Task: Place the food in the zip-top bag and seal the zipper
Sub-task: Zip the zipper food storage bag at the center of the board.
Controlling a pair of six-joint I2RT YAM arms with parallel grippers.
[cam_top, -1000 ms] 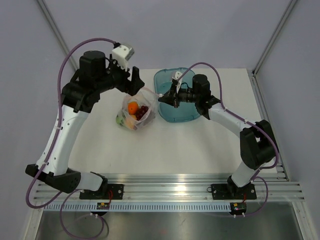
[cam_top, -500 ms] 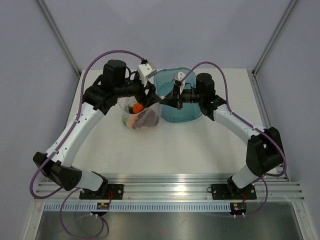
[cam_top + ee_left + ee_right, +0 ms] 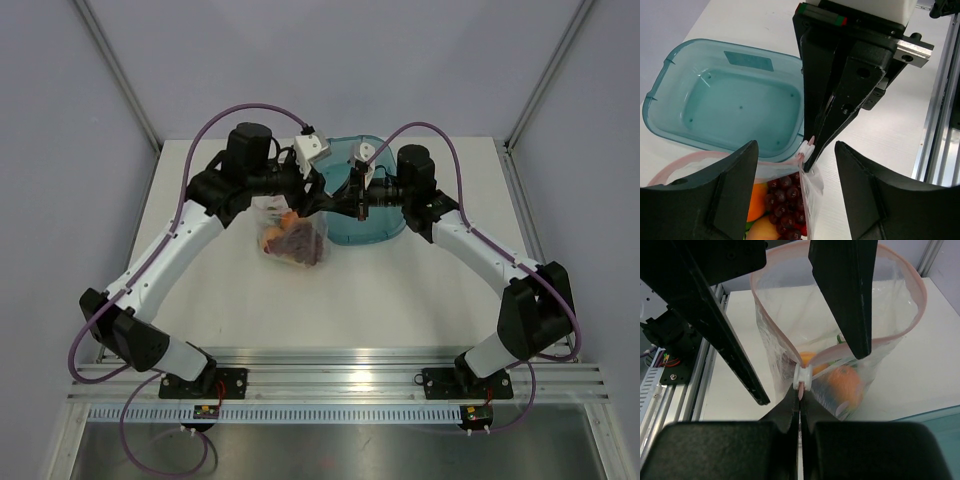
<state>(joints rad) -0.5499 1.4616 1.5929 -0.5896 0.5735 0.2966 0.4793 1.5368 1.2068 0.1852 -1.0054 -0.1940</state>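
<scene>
Looking from above, we see the crinkly zip-top bag (image 3: 300, 243) beside the teal tray (image 3: 382, 228). From the left wrist, the left gripper (image 3: 795, 150) is wide above grapes (image 3: 785, 205); we cannot read the tray's label (image 3: 747, 60). From the right wrist, the right gripper (image 3: 800, 397) pinches a white tab (image 3: 803, 376) on the pink zipper (image 3: 921, 292).

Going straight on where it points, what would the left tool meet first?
Probably the zip-top bag's mouth corner, between the left tool's open fingers, then the right tool pinching it; depth unclear.
</scene>
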